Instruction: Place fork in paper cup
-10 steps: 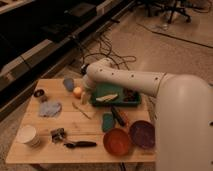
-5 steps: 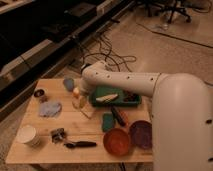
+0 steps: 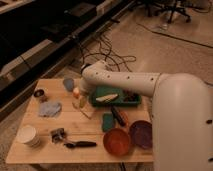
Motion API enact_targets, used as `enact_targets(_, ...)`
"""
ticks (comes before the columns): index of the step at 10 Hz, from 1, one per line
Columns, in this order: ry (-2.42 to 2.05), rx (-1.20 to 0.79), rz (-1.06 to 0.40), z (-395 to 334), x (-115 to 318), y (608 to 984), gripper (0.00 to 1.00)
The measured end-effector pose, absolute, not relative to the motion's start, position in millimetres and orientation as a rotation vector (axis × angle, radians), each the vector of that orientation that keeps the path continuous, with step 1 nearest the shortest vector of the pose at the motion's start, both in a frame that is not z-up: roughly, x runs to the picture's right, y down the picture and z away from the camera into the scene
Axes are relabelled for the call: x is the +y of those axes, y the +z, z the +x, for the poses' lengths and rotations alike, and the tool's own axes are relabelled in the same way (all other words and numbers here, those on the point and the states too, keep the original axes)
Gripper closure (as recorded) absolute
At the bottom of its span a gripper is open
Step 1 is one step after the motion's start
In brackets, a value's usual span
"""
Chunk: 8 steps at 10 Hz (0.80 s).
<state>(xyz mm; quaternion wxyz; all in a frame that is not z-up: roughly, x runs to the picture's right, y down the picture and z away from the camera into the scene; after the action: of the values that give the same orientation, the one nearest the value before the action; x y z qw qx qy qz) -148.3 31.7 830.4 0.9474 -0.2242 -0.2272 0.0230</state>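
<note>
Now my gripper (image 3: 80, 102) hangs spread above the wooden table (image 3: 90, 129), holding nothing.
Just under it, a little toward the near edge, the fork (image 3: 86, 111) lies flat on the wood, beside the green tray (image 3: 115, 104). The paper cup (image 3: 28, 135) stands upright, well apart from both, at the near corner of the table.

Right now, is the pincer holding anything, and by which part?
Nothing, it seems: the open pincer hangs beside the green tray; the fork lies on the table.

Green tray (image 3: 103, 91), red bowl (image 3: 117, 142), purple plate (image 3: 142, 134), blue cloth (image 3: 50, 108) on wooden table (image 3: 85, 131).
</note>
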Motion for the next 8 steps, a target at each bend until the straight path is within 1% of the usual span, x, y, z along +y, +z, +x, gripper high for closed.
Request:
enact_targets(2,0.044,-0.463,-0.478,-150,38,831,0.2)
enact_targets(6,0.042,-0.459,-0.567,-171,92,834,0.2)
enact_targets(8,0.054,-0.44,-0.573,-172,99,834,0.2)
